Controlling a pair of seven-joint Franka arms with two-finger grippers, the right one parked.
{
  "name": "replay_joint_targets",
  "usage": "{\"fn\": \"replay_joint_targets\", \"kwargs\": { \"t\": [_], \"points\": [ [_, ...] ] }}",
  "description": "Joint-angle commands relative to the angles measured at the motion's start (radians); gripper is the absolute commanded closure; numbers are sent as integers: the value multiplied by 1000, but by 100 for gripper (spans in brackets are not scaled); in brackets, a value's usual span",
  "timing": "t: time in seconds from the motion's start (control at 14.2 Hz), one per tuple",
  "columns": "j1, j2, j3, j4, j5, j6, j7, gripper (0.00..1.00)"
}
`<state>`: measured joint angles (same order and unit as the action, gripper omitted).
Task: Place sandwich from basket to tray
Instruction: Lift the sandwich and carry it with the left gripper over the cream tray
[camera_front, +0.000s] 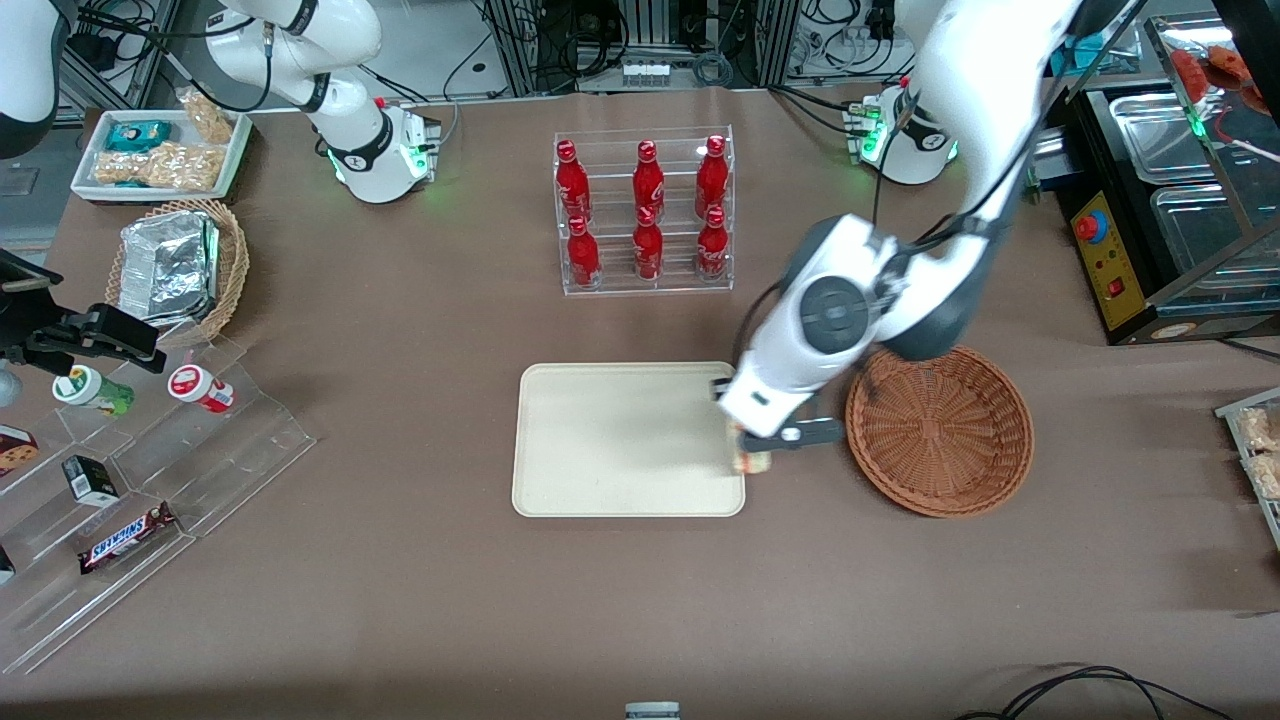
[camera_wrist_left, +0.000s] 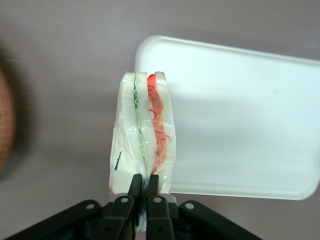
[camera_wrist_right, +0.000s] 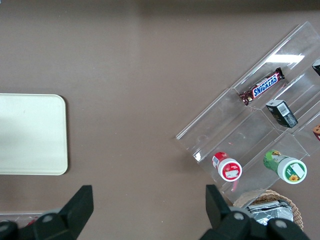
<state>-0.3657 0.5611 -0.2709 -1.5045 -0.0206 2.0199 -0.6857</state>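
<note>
The gripper (camera_wrist_left: 142, 187) is clamped on the sandwich (camera_wrist_left: 142, 135), its two black fingers (camera_wrist_left: 134, 186) pinching the wrapped wedge at its end nearest the wrist, close together with the filling seam between them. The sandwich extends straight out from the fingertips, green layer on one face of the seam and red on the other, its clear wrapper intact. It is held above the table surface, directly over the rim of the tray (camera_wrist_left: 240, 115): one bread face overlaps the tray's edge near a rounded corner, the other overhangs bare brown tabletop. In the front view the gripper (camera_front: 752, 452) and sandwich (camera_front: 752, 462) sit at the tray (camera_front: 620, 440) edge that faces the basket (camera_front: 940, 430), in the gap between the two. The basket stands just beside the fingers, apart from the tray, and holds nothing visible. The tray's flat surface is bare across its full extent. A rack of red bottles (camera_front: 645, 210) stands farther from the front camera, well apart from the tray.
</note>
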Motion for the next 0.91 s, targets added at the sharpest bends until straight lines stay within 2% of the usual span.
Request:
{"fn": "replay_joint_targets", "kwargs": {
  "t": [0.0,0.21,0.35,0.49,0.84],
  "points": [
    [-65,74,-1,78,-9,90,-9,98],
    [-131,146,-1,82,-22,250,-15,97],
    [-145,169,-1,81,-21,293,-14,95],
    [-163,181,-1,84,-21,296,-15,91],
    [-159,189,2,82,-24,295,-15,73]
  ]
}}
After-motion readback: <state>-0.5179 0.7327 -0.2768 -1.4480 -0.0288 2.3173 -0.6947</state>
